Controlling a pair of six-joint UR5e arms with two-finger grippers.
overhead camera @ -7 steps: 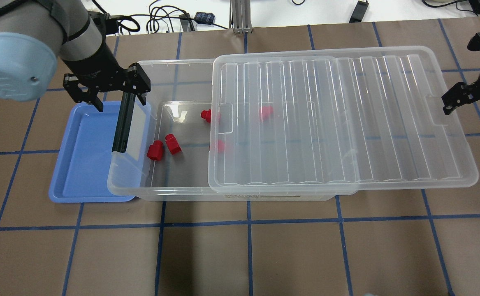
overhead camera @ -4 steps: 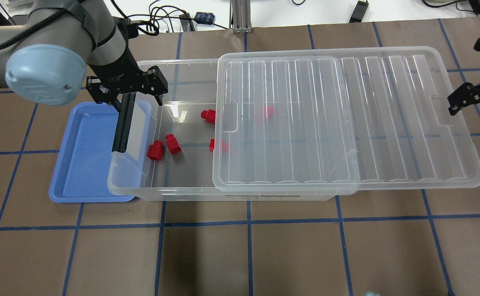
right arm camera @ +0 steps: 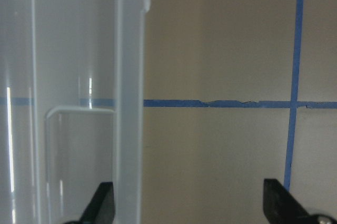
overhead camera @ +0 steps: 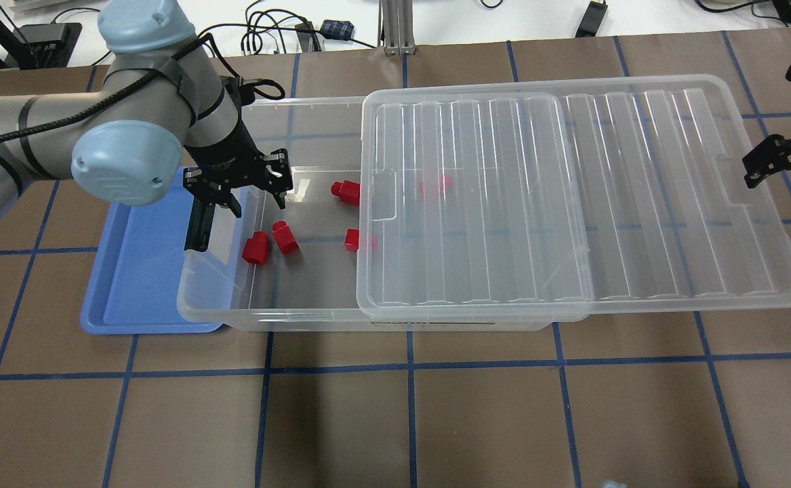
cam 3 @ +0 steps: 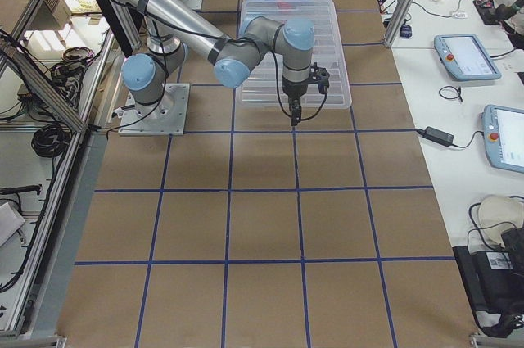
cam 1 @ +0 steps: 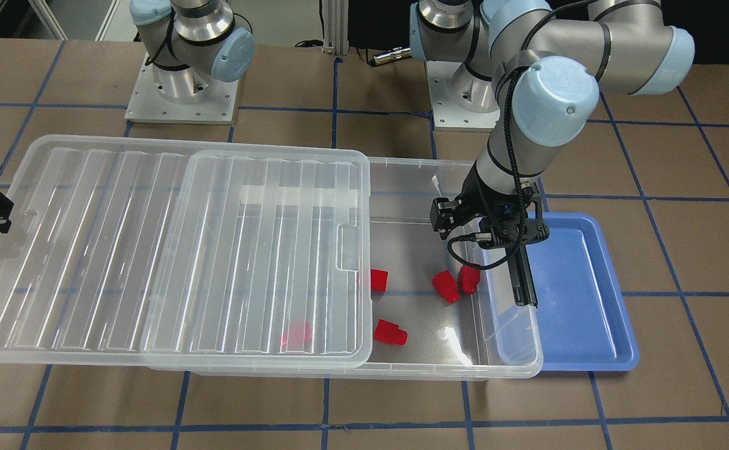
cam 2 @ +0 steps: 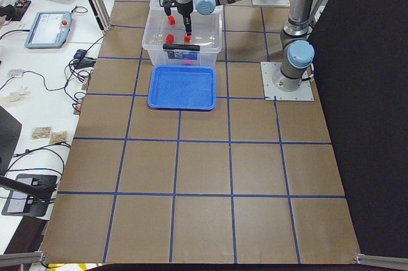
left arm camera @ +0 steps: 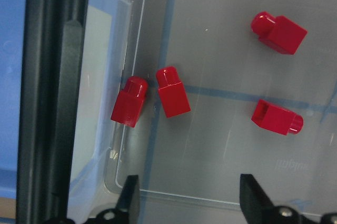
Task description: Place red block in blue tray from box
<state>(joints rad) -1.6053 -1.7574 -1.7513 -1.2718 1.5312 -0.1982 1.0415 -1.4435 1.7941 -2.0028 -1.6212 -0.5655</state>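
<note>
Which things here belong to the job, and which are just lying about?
Job: red blocks, box, lid, blue tray, open left gripper.
Lying about: cables, power adapter, teach pendants.

No legible text (label strip (overhead camera: 429,324) on the front of the box (overhead camera: 300,104), too blurred)

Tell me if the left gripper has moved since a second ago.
Yes. In the overhead view the left gripper shifted rightward, from the far edge of the blue tray, past the black latch bar, to over the open end of the box.
</note>
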